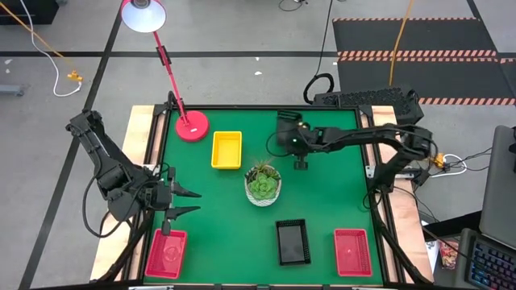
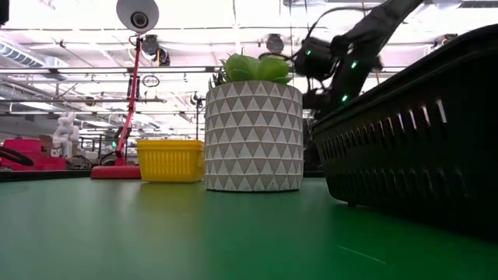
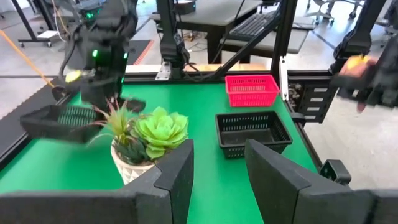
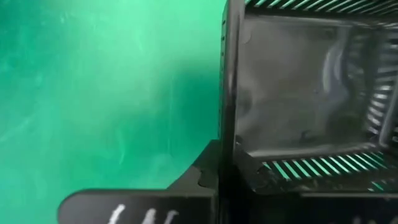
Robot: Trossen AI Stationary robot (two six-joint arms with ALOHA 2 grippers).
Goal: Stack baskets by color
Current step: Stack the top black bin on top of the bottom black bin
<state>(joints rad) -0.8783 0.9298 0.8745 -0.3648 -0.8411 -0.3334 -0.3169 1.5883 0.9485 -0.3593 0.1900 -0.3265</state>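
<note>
My right gripper (image 1: 295,147) is shut on a black basket (image 3: 59,121) at the table's far middle, beyond the potted succulent (image 1: 263,184). A yellow basket (image 1: 226,150) rests flat on the mat left of it. Near the front edge lie a red basket (image 1: 167,254), a second black basket (image 1: 292,242) and another red basket (image 1: 352,251), each flat on its bottom. My left gripper (image 1: 189,201) hangs open above the left side of the table, just beyond the left red basket, with nothing between its fingers. My right gripper pinches one side wall (image 4: 225,143) of the black basket at its rim, one finger (image 4: 143,208) outside the wall and the other inside. The fingers slant down from the table's right. I cannot tell whether the basket is lifted or still rests on the mat.
A red lamp base (image 1: 192,126) with its slanting stem stands at the far left corner. The patterned plant pot (image 2: 253,136) stands in the middle of the mat. Bare green mat lies between the pot and the near baskets.
</note>
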